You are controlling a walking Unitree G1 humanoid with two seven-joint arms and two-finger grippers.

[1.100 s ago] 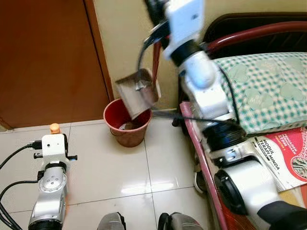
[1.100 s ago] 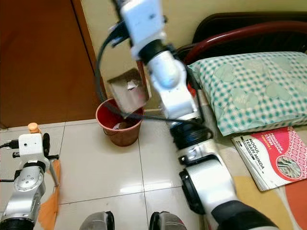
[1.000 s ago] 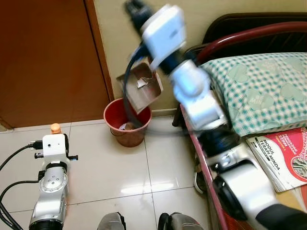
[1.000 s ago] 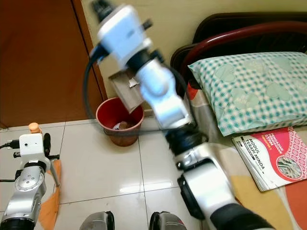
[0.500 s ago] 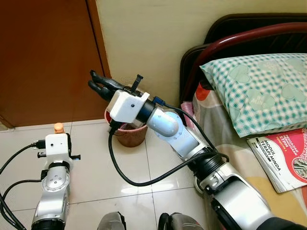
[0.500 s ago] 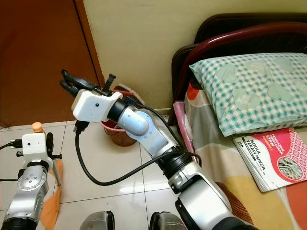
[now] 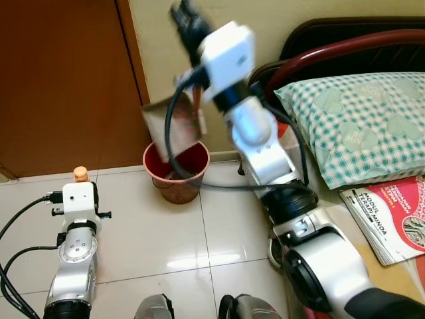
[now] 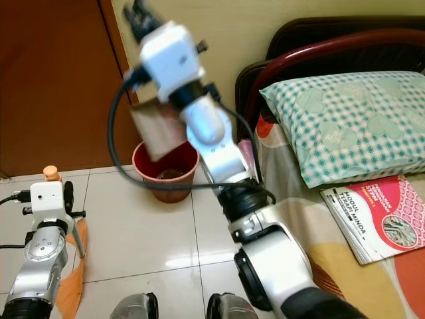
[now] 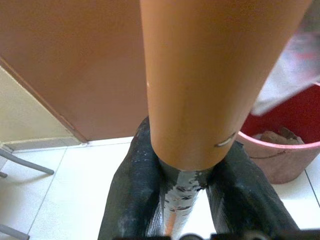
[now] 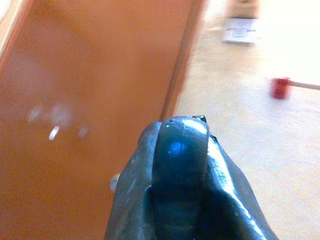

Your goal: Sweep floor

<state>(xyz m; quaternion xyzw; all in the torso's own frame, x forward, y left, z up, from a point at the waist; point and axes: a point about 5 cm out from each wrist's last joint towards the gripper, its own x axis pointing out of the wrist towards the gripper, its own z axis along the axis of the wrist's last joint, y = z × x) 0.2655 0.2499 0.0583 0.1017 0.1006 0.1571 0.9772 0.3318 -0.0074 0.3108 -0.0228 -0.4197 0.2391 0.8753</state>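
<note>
Now our right claw (image 7: 189, 16) is raised high against the wall, clenched on the dark handle (image 10: 179, 165) of the dustpan (image 7: 171, 124), which hangs tilted below the claw and directly above the red bin (image 7: 175, 171). Half a second ago this arm reached low over the bin toward the door (image 7: 66, 80), with the pan hidden; a second ago the pan was tipped over the bin as it is now. We judge this back-and-forth to be a shaking-out of the sweepings, so the emptying step is near its end. Our left claw (image 9: 182, 175), low and well to the left of the bin, grips the orange broom handle (image 9: 200, 75), unchanged throughout, with the bristles (image 8: 70, 279) on the floor (image 7: 153, 232).
</note>
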